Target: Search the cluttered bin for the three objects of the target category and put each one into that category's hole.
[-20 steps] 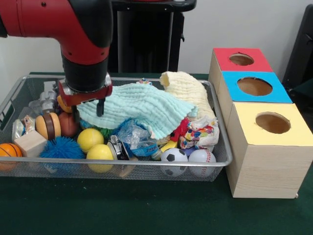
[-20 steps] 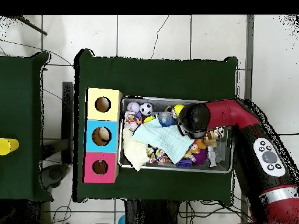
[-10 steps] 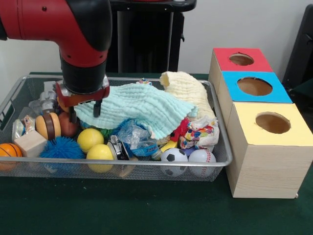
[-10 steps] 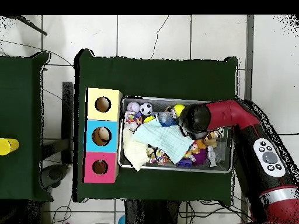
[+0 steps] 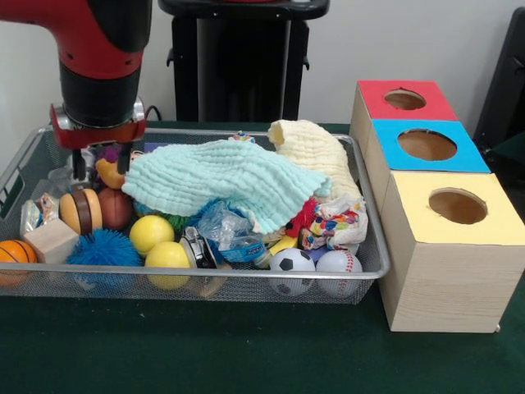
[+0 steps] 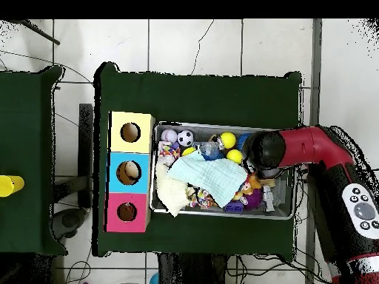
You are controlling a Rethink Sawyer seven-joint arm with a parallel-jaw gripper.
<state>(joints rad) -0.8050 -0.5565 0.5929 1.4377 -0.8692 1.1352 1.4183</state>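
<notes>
The silver wire-mesh bin [image 5: 246, 273] lies left of three wooden boxes and also shows in the overhead view [image 6: 222, 214]. A mint cloth [image 5: 221, 176] is draped over the middle of the clutter, with a cream cloth [image 5: 312, 152] behind it. Two yellow balls [image 5: 151, 233], a soccer ball [image 5: 292, 263], a baseball [image 5: 339, 263], a small basketball [image 5: 15, 253] and a blue spiky ball [image 5: 104, 246] lie along the near side. My gripper [image 5: 100, 167] hangs open and empty over the bin's left end, just left of the mint cloth's edge.
The boxes have holed tops: red [image 5: 404, 100], blue [image 5: 426, 145] and yellow [image 5: 457, 207]. A wooden block [image 5: 51, 240] and a brown disc toy [image 5: 82, 210] lie on the near side of the gripper. The table is covered in dark green cloth [image 5: 246, 353].
My gripper has risen from the mint cloth's left edge and moved left toward the bin's end. The cloth's edge has settled flat.
</notes>
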